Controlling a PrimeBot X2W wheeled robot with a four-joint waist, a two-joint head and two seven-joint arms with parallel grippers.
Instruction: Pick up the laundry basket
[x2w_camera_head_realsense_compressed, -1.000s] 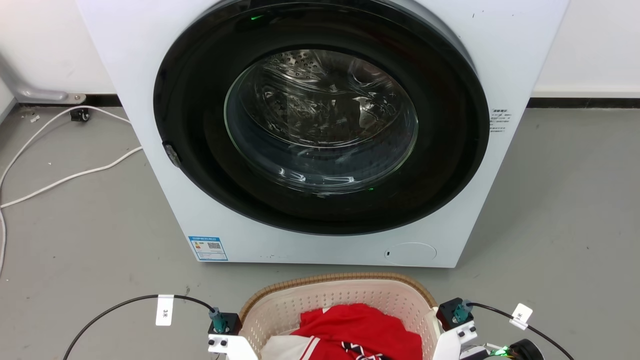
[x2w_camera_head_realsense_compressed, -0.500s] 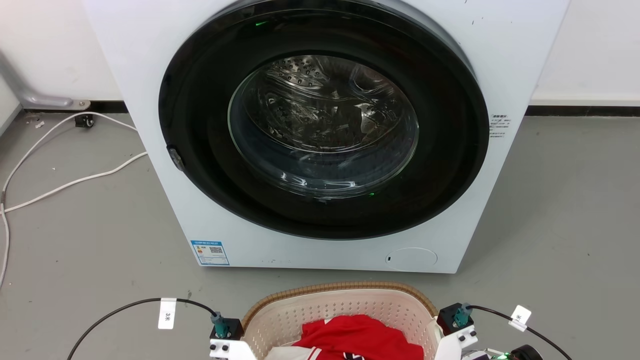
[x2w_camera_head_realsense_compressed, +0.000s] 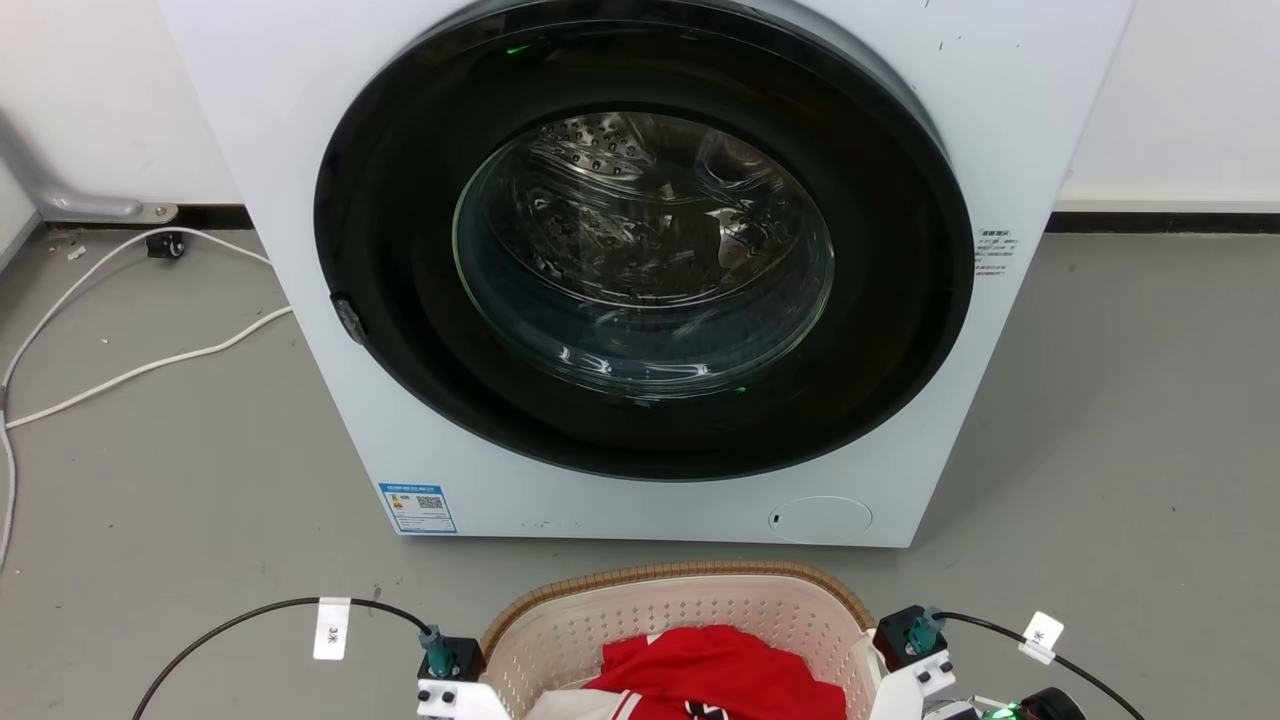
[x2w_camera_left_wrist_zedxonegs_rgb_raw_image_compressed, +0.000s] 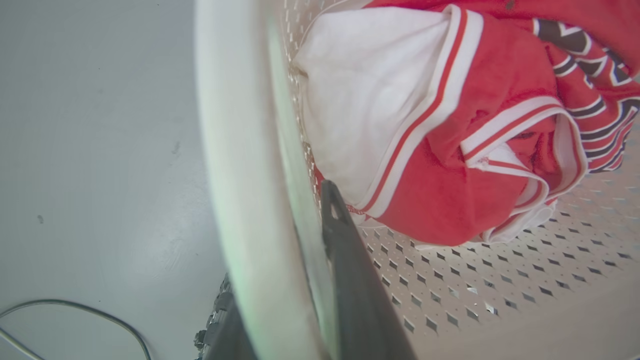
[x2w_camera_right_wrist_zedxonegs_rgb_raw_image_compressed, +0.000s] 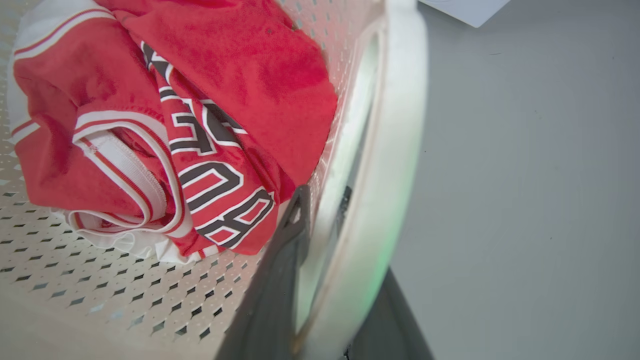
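The left gripper (x2w_camera_left_wrist_zedxonegs_rgb_raw_image_compressed: 280, 260) has its jaws clamped across the basket's left handle (x2w_camera_left_wrist_zedxonegs_rgb_raw_image_compressed: 235, 150). In the left wrist view one dark finger (x2w_camera_left_wrist_zedxonegs_rgb_raw_image_compressed: 350, 270) lies inside against the perforated wall, and the other stands outside, low beside the floor (x2w_camera_left_wrist_zedxonegs_rgb_raw_image_compressed: 100, 150), with the white handle pinched between them. A red-and-white jersey (x2w_camera_left_wrist_zedxonegs_rgb_raw_image_compressed: 450, 150) is bunched in the basket just past the inner fingertip.

In the right wrist view the right gripper (x2w_camera_right_wrist_zedxonegs_rgb_raw_image_compressed: 325, 215) grips the right handle (x2w_camera_right_wrist_zedxonegs_rgb_raw_image_compressed: 400, 125) in the same way. Its inner finger (x2w_camera_right_wrist_zedxonegs_rgb_raw_image_compressed: 280, 270) presses the wall beside the jersey's lettering, its outer one is on the far side, and the handle fills the gap.

In the head view the basket (x2w_camera_head_realsense_compressed: 680, 573) sits at the bottom edge, centred just before the washer (x2w_camera_head_realsense_compressed: 400, 400), whose door is shut. The left wrist (x2w_camera_head_realsense_compressed: 448, 668) and right wrist (x2w_camera_head_realsense_compressed: 912, 640) flank the basket's two sides. A white cable (x2w_camera_head_realsense_compressed: 130, 360) trails over the floor well off to the left.

As I judge it, the reach and the two-handed grasp are done. Whether the basket has left the floor cannot be told, since its base is out of sight in all three views. What is left is the lift itself, or its completion. Both arms must rise evenly to keep the basket level and the jersey inside.
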